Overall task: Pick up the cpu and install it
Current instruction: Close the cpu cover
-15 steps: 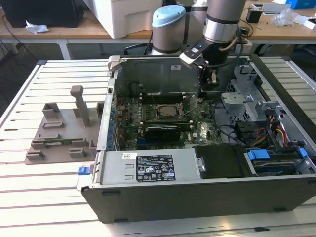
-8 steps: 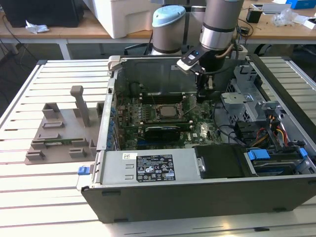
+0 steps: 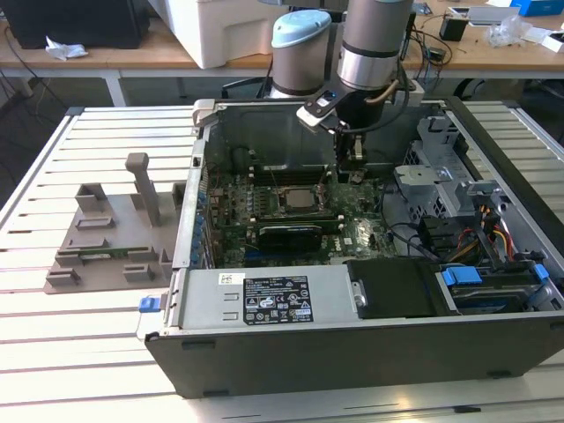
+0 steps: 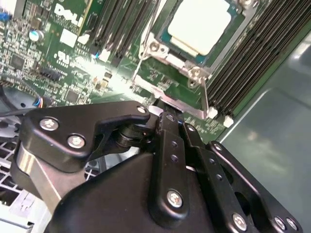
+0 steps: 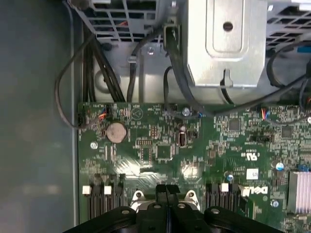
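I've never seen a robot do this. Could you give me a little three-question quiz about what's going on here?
1. True or false: the gripper holds the cpu up in the air.
2. Where is the gripper? A) out over the table B) inside the open computer case C) on the grey tray
3. Fill in: the cpu lies in the ____ on the motherboard.
Key: 1 false; 2 B; 3 socket.

Open computer case, green motherboard, grey holder tray, slatted table
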